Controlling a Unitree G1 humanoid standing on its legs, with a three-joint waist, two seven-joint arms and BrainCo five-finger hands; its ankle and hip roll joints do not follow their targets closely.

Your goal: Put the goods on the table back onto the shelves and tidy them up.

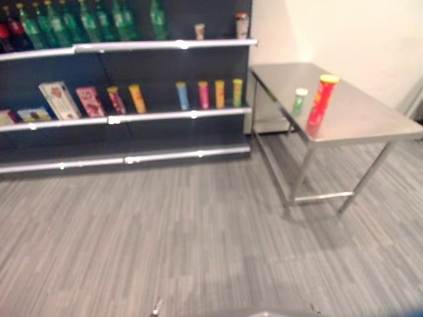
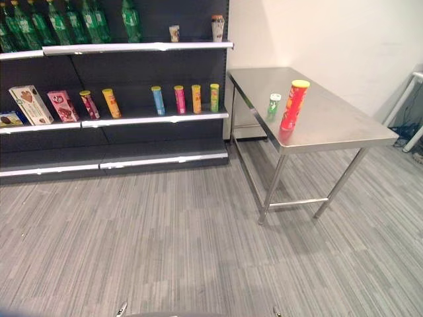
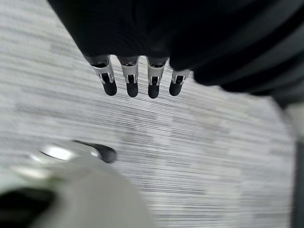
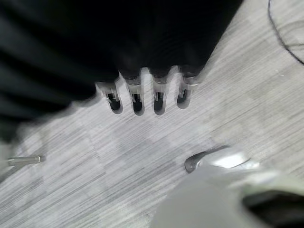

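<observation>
- The steel tabletop [image 2: 330,125] stands against the wall to the right of the shelves [image 2: 132,119], one corner close to the shelf end.
- A tall red can [image 2: 294,104] with a yellow lid stands upright near the tabletop's front edge; a short green can [image 2: 273,104] stands just beside it on the shelf side, apart from it.
- The rest of the tabletop is bare metal, and a wide stretch of striped grey floor [image 2: 165,244] lies open before both shelves and table.
- The middle shelf carries boxes and a spaced row of upright coloured cans; green bottles [image 2: 59,23] line the top shelf.
- The left hand [image 3: 130,78] hangs over the floor, fingers straight and released, holding nothing.
- The right hand [image 4: 147,95] hangs likewise, fingers relaxed and empty.
</observation>
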